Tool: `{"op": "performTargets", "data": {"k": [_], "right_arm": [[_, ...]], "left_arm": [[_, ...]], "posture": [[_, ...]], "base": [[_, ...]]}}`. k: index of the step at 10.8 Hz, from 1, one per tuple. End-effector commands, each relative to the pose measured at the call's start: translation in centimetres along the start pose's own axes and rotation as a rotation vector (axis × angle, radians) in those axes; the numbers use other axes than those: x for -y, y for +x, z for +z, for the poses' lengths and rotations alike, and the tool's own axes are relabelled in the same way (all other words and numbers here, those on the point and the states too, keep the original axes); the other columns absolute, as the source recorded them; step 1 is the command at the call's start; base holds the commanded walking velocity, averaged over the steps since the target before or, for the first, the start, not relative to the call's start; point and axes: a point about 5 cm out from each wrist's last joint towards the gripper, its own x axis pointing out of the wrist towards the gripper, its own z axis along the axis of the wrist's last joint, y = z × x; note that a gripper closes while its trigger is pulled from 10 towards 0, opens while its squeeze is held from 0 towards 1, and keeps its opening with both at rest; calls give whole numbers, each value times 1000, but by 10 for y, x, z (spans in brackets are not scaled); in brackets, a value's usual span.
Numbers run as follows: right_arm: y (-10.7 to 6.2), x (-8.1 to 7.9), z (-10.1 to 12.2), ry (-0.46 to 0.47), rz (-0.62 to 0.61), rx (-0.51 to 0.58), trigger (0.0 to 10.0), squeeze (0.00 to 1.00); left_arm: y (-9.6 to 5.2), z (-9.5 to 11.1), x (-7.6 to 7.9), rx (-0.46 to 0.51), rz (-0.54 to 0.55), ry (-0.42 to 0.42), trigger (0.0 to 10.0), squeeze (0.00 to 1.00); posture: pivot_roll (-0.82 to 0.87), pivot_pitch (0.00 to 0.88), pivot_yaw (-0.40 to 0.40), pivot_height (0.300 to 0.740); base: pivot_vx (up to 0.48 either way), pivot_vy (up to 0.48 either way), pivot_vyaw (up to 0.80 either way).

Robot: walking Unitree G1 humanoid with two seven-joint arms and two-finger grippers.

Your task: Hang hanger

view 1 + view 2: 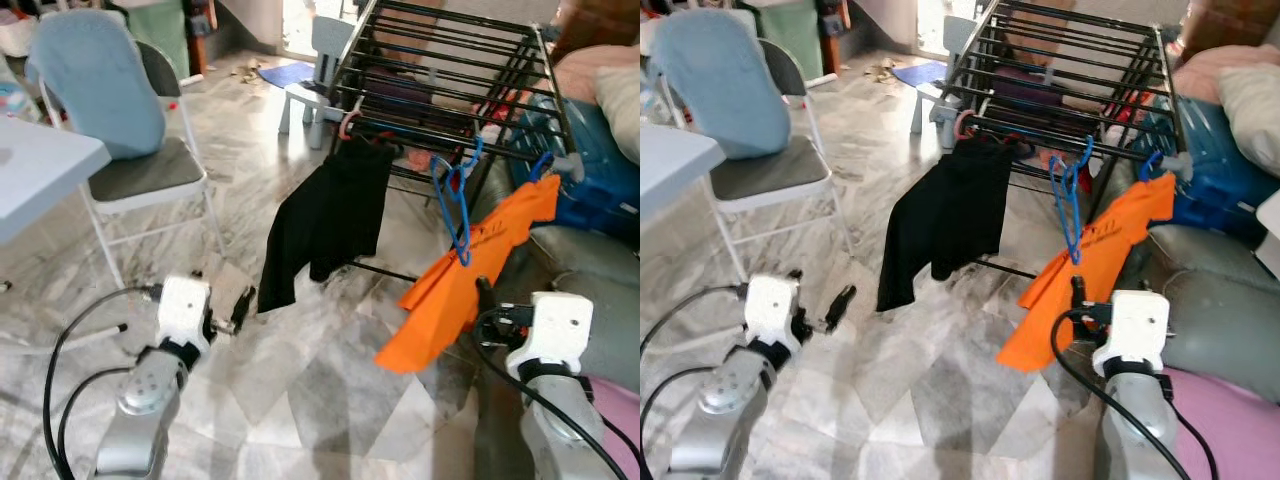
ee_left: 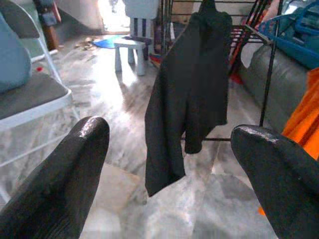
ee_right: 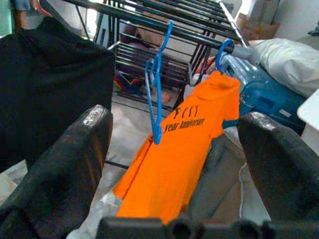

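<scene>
- Left tool (image 1: pixel 243 306): low over the marble floor (image 1: pixel 300 400), fingers (image 2: pixel 75 164) spread wide, nothing held; it faces the black garment (image 1: pixel 325 220).
- Right tool (image 3: pixel 174 164): low and near the orange shirt (image 1: pixel 470 280), fingers (image 3: pixel 79 149) spread wide, nothing held.
- Empty blue hanger (image 1: pixel 455 205): hooked on the front rail of the black drying rack (image 1: pixel 450 80), dangling between the black garment and the orange shirt, its lower end lying against the orange cloth.
- Orange shirt: on its own blue hook (image 1: pixel 543 165) at the rack's right corner, sagging unevenly to one side.
- Black garment: on a pink hook (image 1: pixel 347 125) at the rack's left front.
- Judged status: hangers sit on the rail and both tools are free, so the hanging appears done or nearly so.
- Risk 1: a tool rising close by snags the orange shirt's hem and drags it off its hook; cause, the right tool's closeness to the cloth.
- Risk 2: a bump to the empty hanger swings it off the rail; cause, its shallow hook and light weight.
- Risk 3: the lopsided orange shirt slides off unaided; cause, uneven hang.
- Risk 4: arm cables (image 1: pixel 70 350) catch the folding chair (image 1: pixel 140 170) or rack legs during a turn.
</scene>
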Motion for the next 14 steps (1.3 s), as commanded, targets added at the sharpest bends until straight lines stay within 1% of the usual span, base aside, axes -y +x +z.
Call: {"op": "performTargets", "data": {"k": [1, 2, 4, 6, 7, 8, 9, 10, 11, 12, 13, 14], "right_arm": [[3, 6, 8, -1, -24, 29, 10000, 0], [3, 5, 9, -2, -24, 33, 10000, 0], [-4, 6, 15, 6, -37, 51, 10000, 0], [-9, -4, 12, 14, -20, 41, 10000, 0], [-9, -7, 11, 26, -26, 37, 10000, 0], [-8, -14, 12, 46, -36, 44, 10000, 0], [-7, -17, 10, 70, -50, 45, 10000, 0], [-8, -22, 10, 87, -46, 45, 10000, 0], [-7, -25, 8, 91, -47, 45, 10000, 0], [-6, -25, 7, 110, -62, 46, 10000, 0], [-5, -22, 6, 110, -73, 51, 10000, 0], [-8, -16, 6, 124, -114, 57, 10000, 0]], "left_arm": [[4, 13, 4, 32, -22, 16, 10000, 0], [6, 12, 6, 33, -43, 24, 10000, 0], [10, 14, 17, 40, -64, 14, 10000, 0], [18, 11, 14, 38, -38, 23, 10000, 0], [20, 11, 14, 33, -34, 22, 10000, 0], [23, 9, 13, 24, -39, 33, 10000, 0], [30, 10, 12, 27, -46, 41, 10000, 0], [35, 11, 10, 29, -40, 37, 10000, 0], [42, 13, 13, 38, -46, 41, 10000, 0], [45, 15, 15, 46, -51, 45, 10000, 0], [47, 13, 15, 47, -44, 51, 10000, 0], [47, 13, 15, 53, -44, 55, 10000, 0]], "posture": [[156, 0, -135, 740], [144, 0, -128, 740], [121, 0, -130, 740], [116, 0, -129, 740], [117, 0, -119, 740], [119, 0, -93, 740], [117, 0, -76, 740], [117, 0, -63, 740], [122, 0, -48, 740], [119, 0, -36, 740], [118, 0, -33, 740], [101, 0, -14, 740]], "base": [[0, 0, 0], [0, 0, 0], [0, 0, 0], [0, 0, 800], [0, 0, 800], [0, 0, 800], [0, 0, 800], [0, 0, 0], [0, 0, 0], [0, 0, 0], [0, 0, 0], [0, 0, 0]]}}
